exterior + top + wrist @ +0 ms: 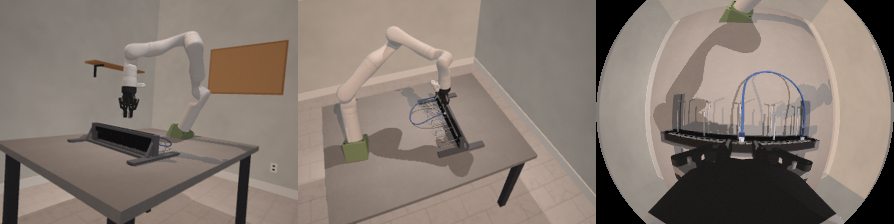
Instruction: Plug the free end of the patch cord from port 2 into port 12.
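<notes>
Patch cord (417, 110) loops in blue on the arm's side of the rack (123, 139), both of its ends running to the panel; in the wrist view the arch (770, 92) comes down at two places along the port row, so I judge the free end may already sit in or near a port, though whether it is latched at full depth cannot be told at this size; going near to far in the exterior view, the bench (108, 181) edge comes first, then the rack standing on its two feet near the middle, then the gripper (128, 115) hanging in the air above the rack's middle, at about 12 o'clock from the rack's centre, touching nothing; its jaws stand partly spread, roughly a third of the way, with nothing between them; beyond that the green base (179, 131) sits at about 2 o'clock. Risks from here, as I judge them: the rack is loose, so any sideways brush on a descent could slide it toward an edge; a half-seated plug could spring back and leave the cord swaying; a pull on the loop could drag the plug out.
</notes>
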Action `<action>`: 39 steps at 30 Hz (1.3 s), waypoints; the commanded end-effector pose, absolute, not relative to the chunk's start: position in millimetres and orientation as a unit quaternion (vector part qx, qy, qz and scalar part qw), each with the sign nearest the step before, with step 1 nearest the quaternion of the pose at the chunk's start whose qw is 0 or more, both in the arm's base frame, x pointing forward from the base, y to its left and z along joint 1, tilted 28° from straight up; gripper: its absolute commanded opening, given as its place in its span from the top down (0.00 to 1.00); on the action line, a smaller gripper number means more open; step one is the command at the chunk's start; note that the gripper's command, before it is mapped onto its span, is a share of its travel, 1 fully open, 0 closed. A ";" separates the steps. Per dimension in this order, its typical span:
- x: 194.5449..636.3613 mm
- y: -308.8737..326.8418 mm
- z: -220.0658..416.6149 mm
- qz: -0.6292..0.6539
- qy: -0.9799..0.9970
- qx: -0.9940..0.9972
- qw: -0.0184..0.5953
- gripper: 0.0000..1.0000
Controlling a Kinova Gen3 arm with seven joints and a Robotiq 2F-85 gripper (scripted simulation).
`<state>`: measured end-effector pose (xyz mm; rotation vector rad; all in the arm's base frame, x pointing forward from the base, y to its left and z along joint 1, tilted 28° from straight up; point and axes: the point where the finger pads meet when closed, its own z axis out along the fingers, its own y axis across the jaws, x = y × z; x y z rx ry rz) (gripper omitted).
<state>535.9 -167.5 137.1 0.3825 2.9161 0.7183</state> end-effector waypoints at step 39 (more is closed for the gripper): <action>536.2 -170.8 142.2 0.236 0.962 0.127 0.060 1.00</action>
